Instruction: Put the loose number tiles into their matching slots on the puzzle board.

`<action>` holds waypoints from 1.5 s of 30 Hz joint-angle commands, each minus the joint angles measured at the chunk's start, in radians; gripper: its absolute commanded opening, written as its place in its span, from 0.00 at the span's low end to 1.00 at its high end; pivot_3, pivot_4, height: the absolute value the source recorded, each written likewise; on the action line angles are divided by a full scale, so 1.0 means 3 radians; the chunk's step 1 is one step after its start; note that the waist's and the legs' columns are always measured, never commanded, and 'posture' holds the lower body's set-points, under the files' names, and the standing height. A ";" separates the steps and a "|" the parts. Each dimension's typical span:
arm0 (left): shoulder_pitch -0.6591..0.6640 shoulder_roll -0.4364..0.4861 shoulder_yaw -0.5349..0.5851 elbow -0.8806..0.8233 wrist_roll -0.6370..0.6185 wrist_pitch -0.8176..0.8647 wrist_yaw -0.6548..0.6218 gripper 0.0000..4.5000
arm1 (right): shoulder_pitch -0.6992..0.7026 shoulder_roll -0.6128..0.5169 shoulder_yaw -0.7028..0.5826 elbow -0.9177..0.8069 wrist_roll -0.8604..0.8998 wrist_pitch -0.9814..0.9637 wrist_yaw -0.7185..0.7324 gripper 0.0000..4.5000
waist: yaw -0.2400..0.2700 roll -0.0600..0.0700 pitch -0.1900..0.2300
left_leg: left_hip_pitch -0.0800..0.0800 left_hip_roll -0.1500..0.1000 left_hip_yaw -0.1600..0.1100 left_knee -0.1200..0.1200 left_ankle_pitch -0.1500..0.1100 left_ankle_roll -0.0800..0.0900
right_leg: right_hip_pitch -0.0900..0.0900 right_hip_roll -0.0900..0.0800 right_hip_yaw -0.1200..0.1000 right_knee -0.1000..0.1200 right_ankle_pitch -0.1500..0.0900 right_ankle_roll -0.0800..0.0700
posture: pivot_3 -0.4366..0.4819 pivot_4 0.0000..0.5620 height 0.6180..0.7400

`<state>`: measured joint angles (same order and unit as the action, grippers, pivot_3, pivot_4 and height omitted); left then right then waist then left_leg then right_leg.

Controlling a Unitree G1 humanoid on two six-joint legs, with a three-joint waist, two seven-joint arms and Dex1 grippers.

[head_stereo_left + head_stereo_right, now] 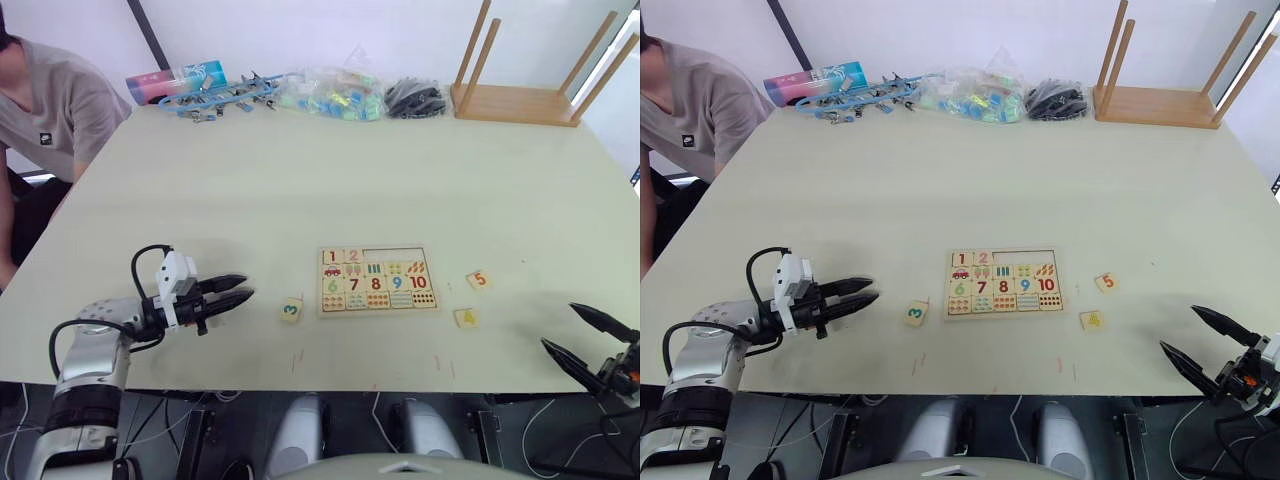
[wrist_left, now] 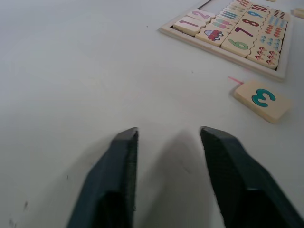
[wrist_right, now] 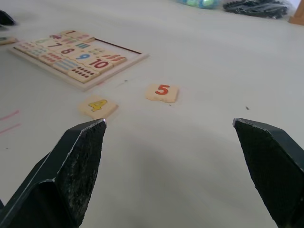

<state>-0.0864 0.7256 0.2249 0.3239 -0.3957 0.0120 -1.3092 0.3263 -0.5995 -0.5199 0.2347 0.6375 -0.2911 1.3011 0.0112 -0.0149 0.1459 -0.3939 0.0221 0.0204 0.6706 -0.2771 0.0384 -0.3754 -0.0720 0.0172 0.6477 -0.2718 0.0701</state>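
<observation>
seven number tiles seated, three left on the tabletop

the puzzle board (image 1: 378, 280) is seen lying flat near the middle of the tabletop (image 1: 300, 190), between the two arms. the tiles 1 and 2 are already set in the left end of its top row, and the three slots (image 1: 395, 255) to their right are left bare, so the job is judged to be under way but not done.

three loose tiles are found outside the frame. the 3 tile (image 1: 291, 310) is laid just beside the board's left lower corner, on the side of the left gripper (image 1: 232, 290). that gripper's fingers are held open with nothing between them, low over the tabletop and pointed toward the 3 tile, apart from it; the pose is judged to suit a reach for that tile.

the 5 tile (image 1: 479, 280) and the 4 tile (image 1: 466, 318) are laid to the right of the board, the 4 nearer the robot. the right gripper (image 1: 590, 335) is held near the tabletop's front edge, well apart from both, with its fingers spread wide and empty. these two tiles are judged to be its share, since they lie on its side.

a person in a grey shirt (image 1: 50, 100) is seated at the far left corner. bagged clutter (image 1: 330, 95) and an upturned wooden stool (image 1: 530, 70) are kept along the far edge, away from the work.
</observation>
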 commanded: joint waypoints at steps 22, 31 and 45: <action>0.0902 0.0022 0.0497 -0.0659 -0.0371 -0.0048 0.0054 0.99 | -0.0118 -0.0201 -0.0134 0.0207 0.0096 0.0169 0.0447 1.00 | 0.0003 0.0006 -0.0004 | 0.0001 -0.0001 0.0001 -0.0005 -0.0001 0.0000 | 0.0001 -0.0032 -0.0006 -0.0003 0.0000 -0.0002 | 0.48 0.27 1.00; 0.0874 0.0046 0.0448 -0.0655 -0.0359 -0.0050 0.0040 0.99 | -0.0175 -0.0212 -0.0133 0.0202 0.0086 0.0173 0.0496 1.00 | 0.0002 0.0006 -0.0004 | 0.0001 -0.0001 0.0001 -0.0005 -0.0001 0.0000 | 0.0001 -0.0034 -0.0006 -0.0004 0.0000 -0.0002 | 0.48 0.27 1.00; 0.1027 -0.0105 0.0365 -0.1085 -0.0382 0.0110 0.0281 0.99 | -0.0250 -0.0229 -0.0150 0.0221 0.0147 0.0195 0.0693 1.00 | 0.0001 0.0006 -0.0004 | -0.0001 -0.0002 -0.0001 -0.0007 -0.0002 0.0000 | 0.0001 -0.0044 -0.0001 -0.0008 -0.0001 -0.0003 | 0.48 0.27 1.00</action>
<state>0.2122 0.6943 0.3373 0.0489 -0.4936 0.0359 -1.2398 0.2528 -0.6572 -0.5485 0.3234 0.6593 -0.2319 1.4922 0.0114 -0.0130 0.1446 -0.3942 0.0213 0.0200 0.6686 -0.2777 0.0386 -0.3752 -0.0857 0.0171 0.6452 -0.2721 0.0691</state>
